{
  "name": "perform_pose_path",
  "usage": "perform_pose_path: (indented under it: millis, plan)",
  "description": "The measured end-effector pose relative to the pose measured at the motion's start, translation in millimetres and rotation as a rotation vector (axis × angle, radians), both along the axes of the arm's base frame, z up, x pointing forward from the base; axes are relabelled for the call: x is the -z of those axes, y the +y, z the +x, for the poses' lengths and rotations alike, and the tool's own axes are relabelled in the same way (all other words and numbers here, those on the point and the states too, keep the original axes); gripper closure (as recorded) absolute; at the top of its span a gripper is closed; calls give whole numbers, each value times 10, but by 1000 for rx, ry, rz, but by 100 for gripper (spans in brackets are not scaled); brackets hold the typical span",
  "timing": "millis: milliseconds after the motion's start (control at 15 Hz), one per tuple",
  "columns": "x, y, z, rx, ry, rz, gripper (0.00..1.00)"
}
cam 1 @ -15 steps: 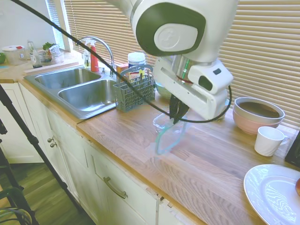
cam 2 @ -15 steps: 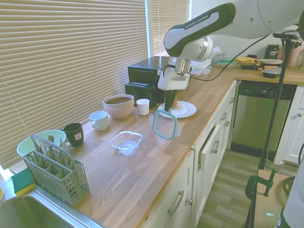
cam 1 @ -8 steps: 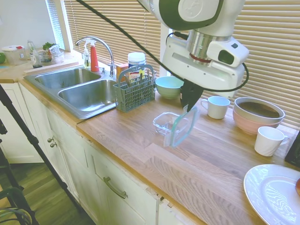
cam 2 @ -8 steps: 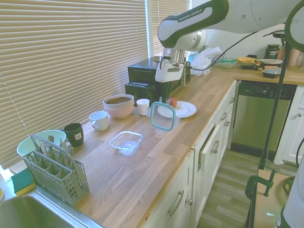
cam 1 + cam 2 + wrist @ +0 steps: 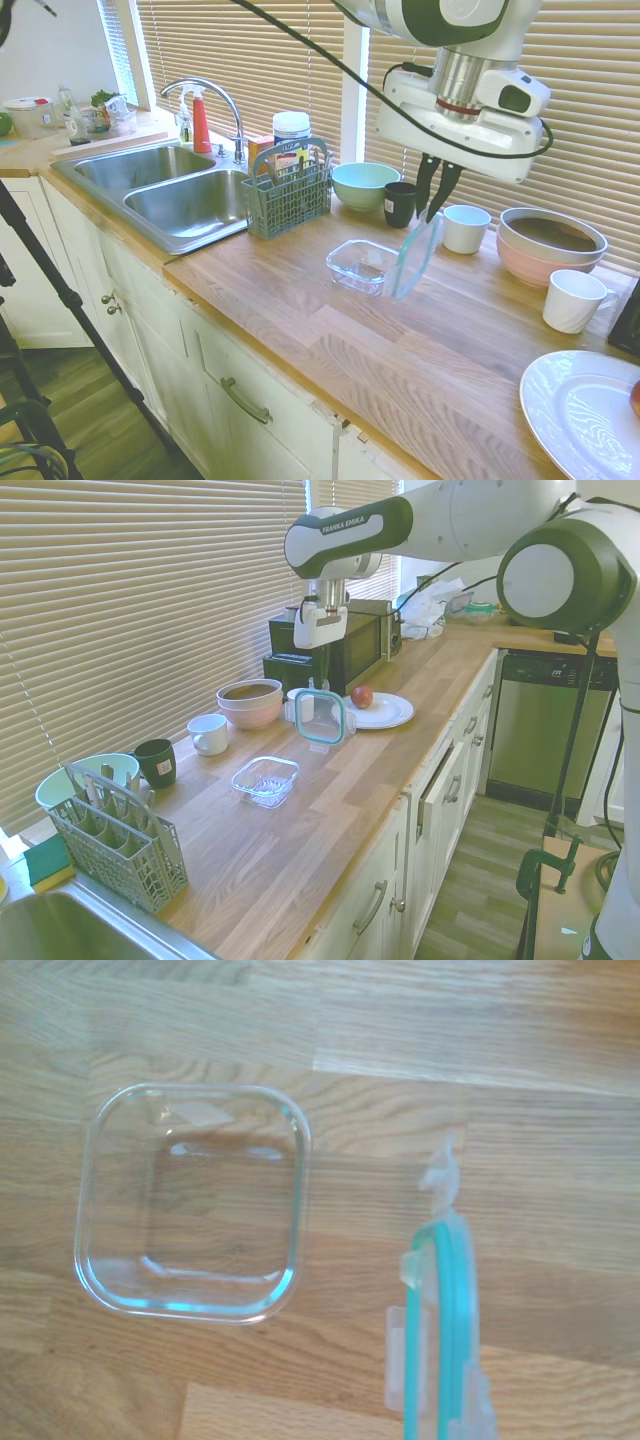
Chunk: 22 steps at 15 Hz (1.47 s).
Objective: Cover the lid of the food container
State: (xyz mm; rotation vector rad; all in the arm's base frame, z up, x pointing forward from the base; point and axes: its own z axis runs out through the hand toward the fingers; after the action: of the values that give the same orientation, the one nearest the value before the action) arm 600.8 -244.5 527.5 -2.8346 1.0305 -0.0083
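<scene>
Now hanging beside the food container (image 5: 362,265), not over it, the lid (image 5: 415,256) is dangling edgewise from the gripper (image 5: 436,186), clamped on its top rim, having swung toward the window; covering remains undone.

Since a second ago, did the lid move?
Yes. The lid, held on edge by the gripper, moved up and toward the window.
</scene>
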Motion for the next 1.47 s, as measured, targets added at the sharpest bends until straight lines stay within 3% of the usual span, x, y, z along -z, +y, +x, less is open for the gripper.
perform_pose_path:
  millis: [333, 1200, 1467]
  plan:
    - [111, 253, 313, -37, 15, -31, 100]
    - [112, 902, 532, -53, 10, -43, 100]
    - [338, 1272, 610, -72, 30, -63, 100]
